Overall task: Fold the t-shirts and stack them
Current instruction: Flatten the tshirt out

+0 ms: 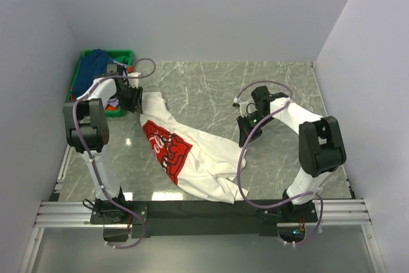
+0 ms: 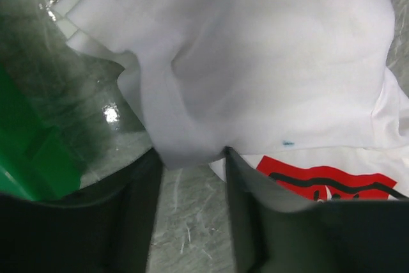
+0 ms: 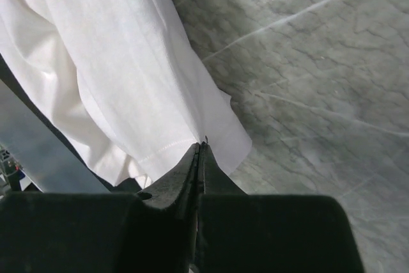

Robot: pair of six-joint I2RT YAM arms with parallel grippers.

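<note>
The large white t-shirt (image 1: pixel 208 161) with a red print (image 1: pixel 167 146) lies crumpled in a diagonal band across the marble table. My left gripper (image 1: pixel 136 101) is at its upper left end. In the left wrist view (image 2: pixel 192 158) the jaws stand apart with bare marble between them, and a fold of the white shirt (image 2: pixel 268 49) lies at the fingertips. My right gripper (image 1: pixel 246 137) is at the shirt's right edge. In the right wrist view (image 3: pixel 200 145) it is pinched shut on the shirt's hem (image 3: pixel 115 62). A dark blue shirt (image 1: pixel 94 65) lies in the crate.
The green crate (image 1: pixel 108 54) stands at the back left, right behind my left gripper, and its corner shows in the left wrist view (image 2: pixel 32 164). Grey walls close in the table on three sides. A black strip (image 1: pixel 204 209) runs along the near edge under the shirt's lower end.
</note>
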